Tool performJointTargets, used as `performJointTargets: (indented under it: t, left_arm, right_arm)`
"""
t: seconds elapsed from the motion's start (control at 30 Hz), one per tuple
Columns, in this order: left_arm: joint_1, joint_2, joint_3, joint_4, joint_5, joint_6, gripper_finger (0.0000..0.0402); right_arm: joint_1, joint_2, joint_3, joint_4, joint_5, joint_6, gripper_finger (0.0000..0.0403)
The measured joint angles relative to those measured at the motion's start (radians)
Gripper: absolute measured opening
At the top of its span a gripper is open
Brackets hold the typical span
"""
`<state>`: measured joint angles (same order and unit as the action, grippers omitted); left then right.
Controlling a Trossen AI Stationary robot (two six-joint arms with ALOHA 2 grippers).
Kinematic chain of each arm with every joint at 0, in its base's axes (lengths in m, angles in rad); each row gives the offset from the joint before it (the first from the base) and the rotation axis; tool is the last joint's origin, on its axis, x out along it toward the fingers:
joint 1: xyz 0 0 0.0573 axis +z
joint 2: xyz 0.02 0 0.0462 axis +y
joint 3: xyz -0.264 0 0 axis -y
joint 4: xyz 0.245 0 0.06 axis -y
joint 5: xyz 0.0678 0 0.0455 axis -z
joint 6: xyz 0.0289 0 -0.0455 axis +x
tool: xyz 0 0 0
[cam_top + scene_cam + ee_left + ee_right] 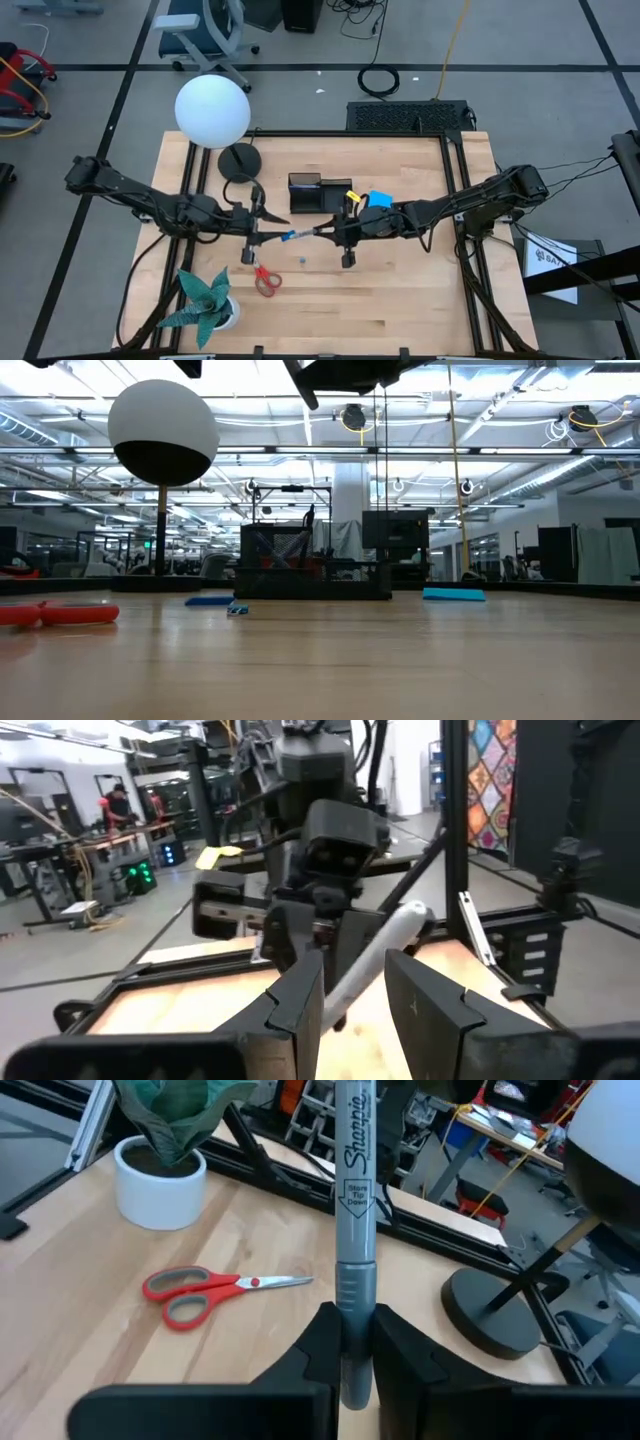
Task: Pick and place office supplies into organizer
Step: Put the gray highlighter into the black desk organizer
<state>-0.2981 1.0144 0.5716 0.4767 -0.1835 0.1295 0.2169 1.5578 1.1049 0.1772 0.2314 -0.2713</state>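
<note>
A grey marker point(354, 1230) is being held above the middle of the desk point(400, 300): the right end effector point(349, 1345) is closed on one end, the left end effector point(352, 992) is still part open around the other. The red-handled scissors point(265, 279) are lying on the desk near the potted paper plant point(205, 300). The black organizer point(313, 193) is standing just behind the marker, beside a blue pad point(378, 198).

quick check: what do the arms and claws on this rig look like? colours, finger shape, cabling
Both arms are dark, near black, with jointed segments. The left arm and right arm trail black cables over the table. The left claw has two flat, angular black fingers; the right claw has matching dark wedge-shaped fingers. A small yellow tag shows near the right arm's wrist.
</note>
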Motion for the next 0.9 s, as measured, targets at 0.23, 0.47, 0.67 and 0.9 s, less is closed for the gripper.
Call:
performJointTargets:
  t: [0.23, 0.47, 0.67, 0.9]
  left_arm:
    - [-0.006, 0.034, 0.000, -0.001, 0.001, -0.001, 0.0118]
    - [-0.006, 0.073, 0.000, 0.059, 0.003, -0.007, 0.0118]
    - [-0.004, 0.111, 0.001, 0.125, 0.036, -0.004, 0.0118]
    - [-0.004, 0.146, 0.035, 0.128, 0.051, -0.005, 0.0118]
  right_arm:
    - [0.000, 0.000, 0.000, 0.038, -0.037, -0.014, 0.0028]
    - [-0.004, 0.000, 0.000, 0.054, -0.052, -0.013, 0.0028]
    - [-0.004, 0.000, 0.000, 0.059, -0.052, -0.016, 0.0028]
    - [-0.004, 0.000, 0.000, 0.064, -0.053, -0.018, 0.0028]
